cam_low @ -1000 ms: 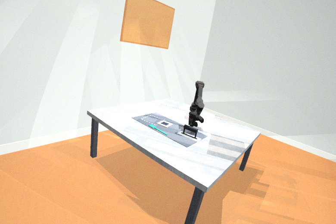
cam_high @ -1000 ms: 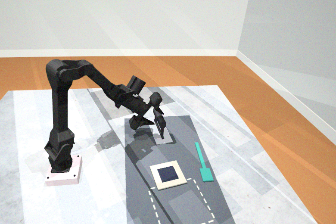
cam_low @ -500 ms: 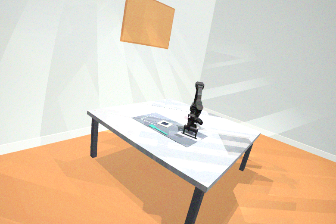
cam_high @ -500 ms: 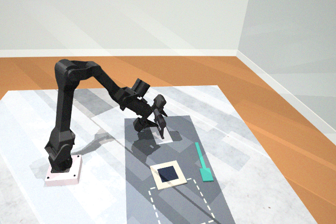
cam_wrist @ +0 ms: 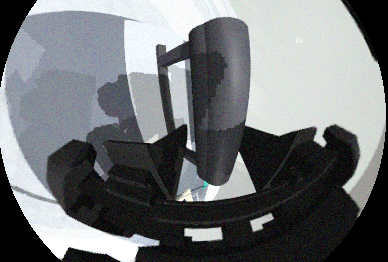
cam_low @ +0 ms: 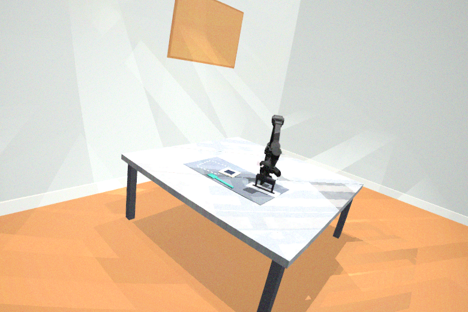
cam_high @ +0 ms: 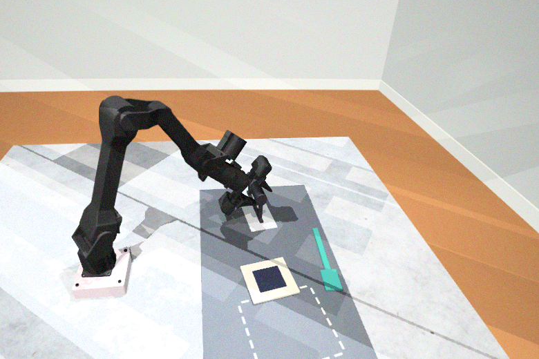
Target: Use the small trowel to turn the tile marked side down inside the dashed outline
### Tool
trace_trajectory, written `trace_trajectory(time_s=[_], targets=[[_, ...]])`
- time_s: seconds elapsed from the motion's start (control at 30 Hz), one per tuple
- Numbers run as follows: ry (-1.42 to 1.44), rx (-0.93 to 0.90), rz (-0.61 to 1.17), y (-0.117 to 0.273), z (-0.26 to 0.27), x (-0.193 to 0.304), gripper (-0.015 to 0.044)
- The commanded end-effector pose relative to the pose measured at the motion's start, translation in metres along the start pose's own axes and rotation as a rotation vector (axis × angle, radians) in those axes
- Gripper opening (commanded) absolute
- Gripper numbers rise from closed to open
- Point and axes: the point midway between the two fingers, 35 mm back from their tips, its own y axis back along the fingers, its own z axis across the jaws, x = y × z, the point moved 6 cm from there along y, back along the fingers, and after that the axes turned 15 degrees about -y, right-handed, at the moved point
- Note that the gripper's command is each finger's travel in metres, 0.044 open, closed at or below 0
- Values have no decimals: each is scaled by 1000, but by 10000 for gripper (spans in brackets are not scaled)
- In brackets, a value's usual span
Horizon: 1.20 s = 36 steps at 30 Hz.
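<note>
The gripper has its fingers partly apart around the dark handle of the trowel; whether they grip it, I cannot tell. The trowel stands on the mat, near the tile, which lies dark square up, mostly outside the dashed outline. Beside the tile lies a teal spatula.

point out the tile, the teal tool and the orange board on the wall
tile [cam_high: 269, 279] [cam_low: 229, 171] [cam_wrist: 185, 194]: top and exterior, its dark square; wrist, a pale sliver
teal tool [cam_high: 331, 279] [cam_low: 224, 180] [cam_wrist: 205, 184]: top, its blade; exterior, its handle; wrist, a small visible bit
orange board [cam_low: 206, 26]: exterior, its middle
</note>
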Motion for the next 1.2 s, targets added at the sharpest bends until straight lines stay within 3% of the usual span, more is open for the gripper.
trace_trajectory(time_s=[0.0,0.03,0.73,1.17], targets=[[2,2,-7,-1,-1,-1,169],[2,2,-7,-1,-1,-1,142],[2,2,-7,-1,-1,-1,3],[1,3,-2,38,-46,-12,0]])
